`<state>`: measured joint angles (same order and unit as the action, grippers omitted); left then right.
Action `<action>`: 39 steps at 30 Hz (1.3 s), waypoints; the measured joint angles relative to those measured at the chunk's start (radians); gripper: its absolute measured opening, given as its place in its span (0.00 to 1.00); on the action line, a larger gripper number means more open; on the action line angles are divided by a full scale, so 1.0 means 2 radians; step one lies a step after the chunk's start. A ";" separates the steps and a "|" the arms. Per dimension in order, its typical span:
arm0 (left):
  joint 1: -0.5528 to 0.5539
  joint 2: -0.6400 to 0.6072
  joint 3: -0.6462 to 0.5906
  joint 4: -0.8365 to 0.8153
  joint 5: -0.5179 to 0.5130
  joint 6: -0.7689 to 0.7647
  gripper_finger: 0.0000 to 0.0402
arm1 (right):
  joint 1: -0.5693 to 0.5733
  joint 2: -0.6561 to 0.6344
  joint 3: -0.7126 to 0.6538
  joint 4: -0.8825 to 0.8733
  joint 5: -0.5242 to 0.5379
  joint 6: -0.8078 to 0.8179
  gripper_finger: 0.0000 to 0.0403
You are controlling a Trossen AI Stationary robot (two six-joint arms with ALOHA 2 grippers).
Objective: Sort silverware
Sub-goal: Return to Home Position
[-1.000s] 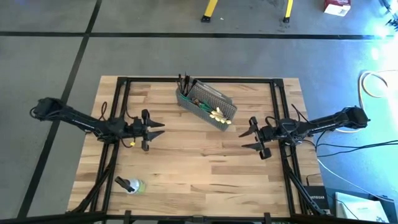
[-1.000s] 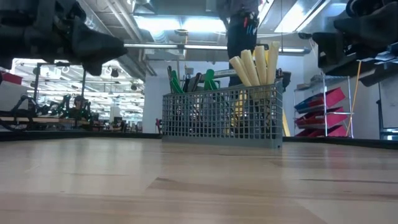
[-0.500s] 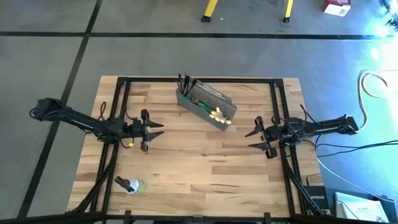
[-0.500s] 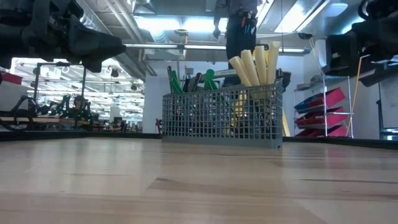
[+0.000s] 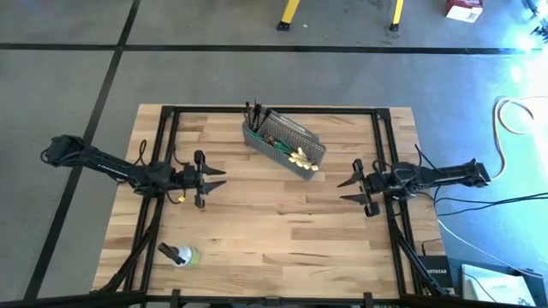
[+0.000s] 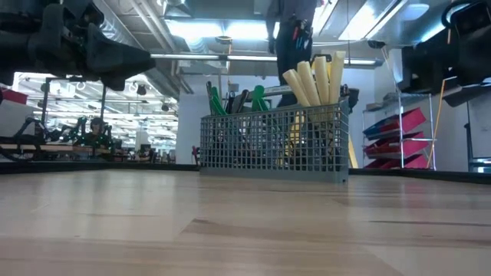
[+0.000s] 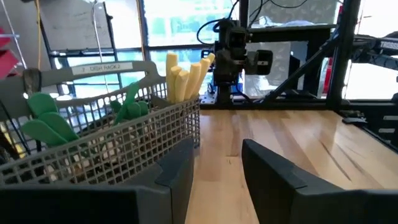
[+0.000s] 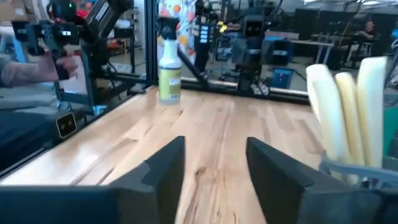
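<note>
The silverware stands upright in a grey wire mesh basket [image 5: 283, 144] at the table's far middle: cream knife handles [image 6: 314, 77] at one end, dark forks [image 5: 255, 112] at the other, green strips [image 7: 46, 118] between them. My left gripper [image 5: 224, 178] hovers open over the table's left side, pointing level toward the right, with the basket ahead of its fingers [image 7: 217, 180]. My right gripper [image 5: 342, 190] hovers open at the right side, pointing level toward the left, with nothing between its fingers [image 8: 214, 168].
A spray bottle [image 5: 178, 254] stands at the table's near left corner. A black frame [image 5: 383, 154] runs along the table's edges. Bare wood [image 5: 282, 214] spreads between the two grippers and toward the near edge. A person stands behind the basket [image 6: 295, 34].
My right gripper has drawn back a little toward the table's right edge, staying level above the wood. The basket and its silverware have kept still.
</note>
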<state>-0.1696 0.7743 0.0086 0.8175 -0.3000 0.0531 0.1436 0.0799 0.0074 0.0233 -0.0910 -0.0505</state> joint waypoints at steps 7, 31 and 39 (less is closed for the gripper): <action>0.000 0.000 0.000 -0.005 0.000 -0.069 0.30 | 0.000 0.005 0.001 -0.001 -0.027 -0.001 0.04; 0.000 0.000 0.000 -0.330 -0.001 -0.072 0.30 | 0.000 0.005 0.003 -0.007 -0.003 -0.004 0.13; 0.000 0.001 0.000 -0.383 -0.002 -0.074 0.30 | 0.000 0.005 0.003 -0.008 -0.003 -0.003 0.13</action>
<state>-0.1699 0.7753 0.0078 0.0517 -0.3031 -0.0940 0.1436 0.0906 0.0139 0.0075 -0.0971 -0.0574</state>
